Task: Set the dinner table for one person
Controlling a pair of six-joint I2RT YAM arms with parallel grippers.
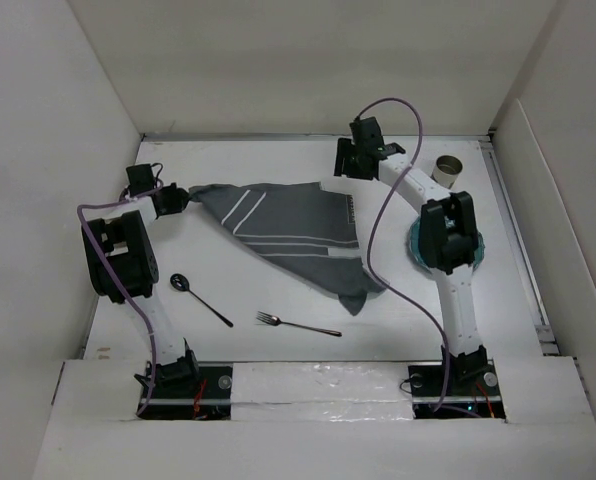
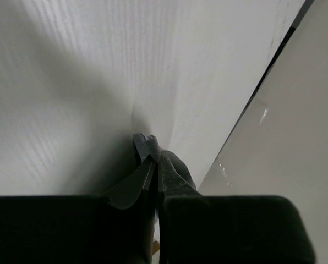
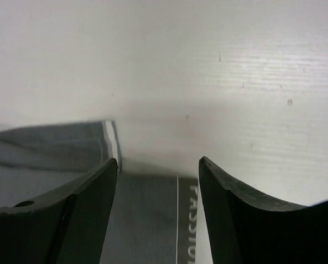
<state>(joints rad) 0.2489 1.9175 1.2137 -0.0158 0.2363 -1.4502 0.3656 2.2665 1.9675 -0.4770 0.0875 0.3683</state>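
Note:
The dinner table (image 1: 268, 160) is a plain white top. A dark grey cloth (image 1: 288, 228) with white stripes lies partly crumpled across its middle. My left gripper (image 1: 181, 200) is shut on the cloth's left corner; the left wrist view shows the fingertips pinching a grey scrap of cloth (image 2: 144, 142). My right gripper (image 1: 349, 176) is open over the cloth's far right corner; in the right wrist view it (image 3: 158, 164) straddles the cloth's edge (image 3: 147, 214) without gripping it. A spoon (image 1: 199, 298) and a fork (image 1: 298, 324) lie in front of the cloth.
A beige cup (image 1: 446, 170) stands at the back right. A teal plate (image 1: 478, 250) lies at the right, mostly hidden under my right arm. White walls enclose the table on the left, back and right; the left wall (image 2: 296, 110) is close to my left gripper.

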